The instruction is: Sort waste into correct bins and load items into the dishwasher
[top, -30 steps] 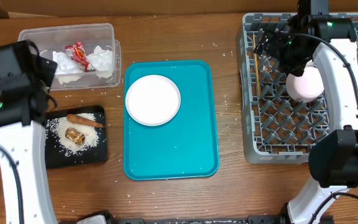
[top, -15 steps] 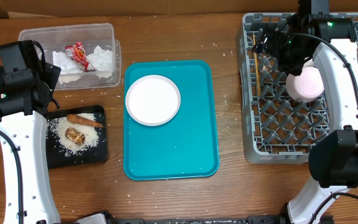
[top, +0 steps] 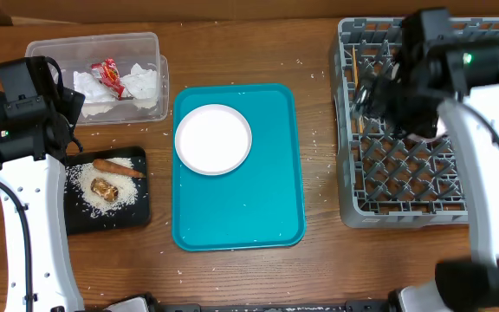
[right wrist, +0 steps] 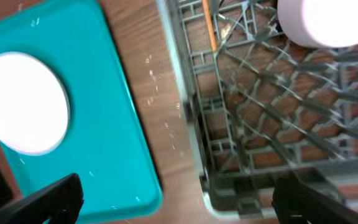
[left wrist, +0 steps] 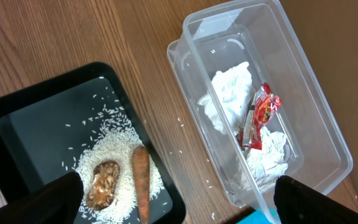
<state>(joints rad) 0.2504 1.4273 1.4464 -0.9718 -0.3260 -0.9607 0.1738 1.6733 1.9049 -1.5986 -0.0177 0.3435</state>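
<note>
So the right gripper (right wrist: 179,208) has swung off the back of the rack (top: 343,130) toward its front over the last second. Overhead its arm now covers the cup (right wrist: 325,22), but the wrist cam shows the cup sitting in the rack, with the stick (right wrist: 211,31) lying nearby against the grid. Jaws are spread wide with nothing between them, so we read the cup as delivered

The plate (top: 213,139) hasn't moved and sits on the teal tray (top: 267,217). We judge it's the next load, and the wrist cam already has it in frame

The left gripper (left wrist: 179,208) settled half a second ago and hangs over the bins, fingers apart and empty. Waste looks sorted:
- tub (left wrist: 316,106): napkins (left wrist: 229,99) and wrapper (left wrist: 260,115)
- black tray (left wrist: 17,124): rice (left wrist: 117,155), food stick (left wrist: 140,183) and lump (left wrist: 102,185)
</note>
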